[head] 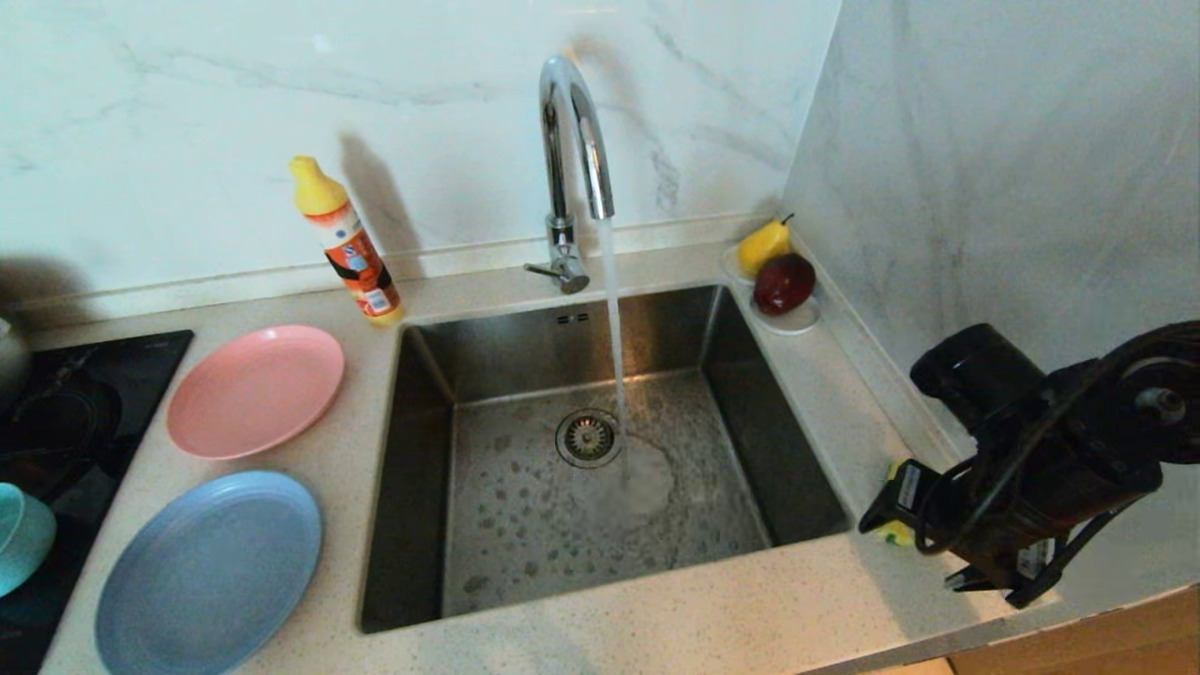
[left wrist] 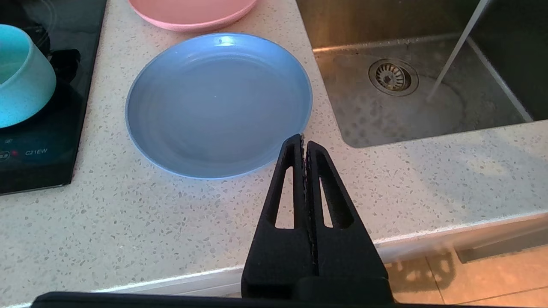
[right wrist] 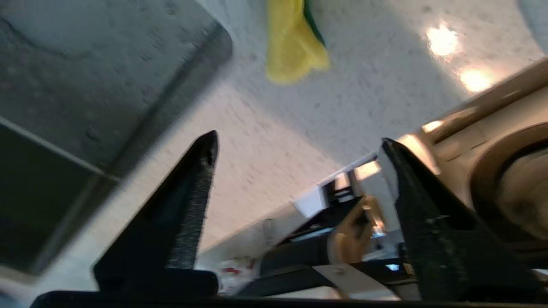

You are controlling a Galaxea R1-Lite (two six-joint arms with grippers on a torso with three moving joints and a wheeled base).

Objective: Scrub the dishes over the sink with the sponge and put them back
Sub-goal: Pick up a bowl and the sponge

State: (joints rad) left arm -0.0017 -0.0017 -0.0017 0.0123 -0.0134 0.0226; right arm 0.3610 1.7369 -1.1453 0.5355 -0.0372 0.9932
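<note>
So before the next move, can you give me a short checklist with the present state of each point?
1. Right hand free: ok, fingers apart, nothing between them.
2. Sponge reachable: ok, it lies on the counter right of the sink, beyond the right hand, untouched.
3. Water for scrubbing: ok, the tap is running into the sink.
4. Dishes in place: ok, pink plate and light-blue plate on the counter left of the sink, teal bowl on the cooktop.
5. Left hand out of the way: ok, shut, empty, over the counter's front edge near the light-blue plate.
6. Dishes already clean: cannot tell.
</note>
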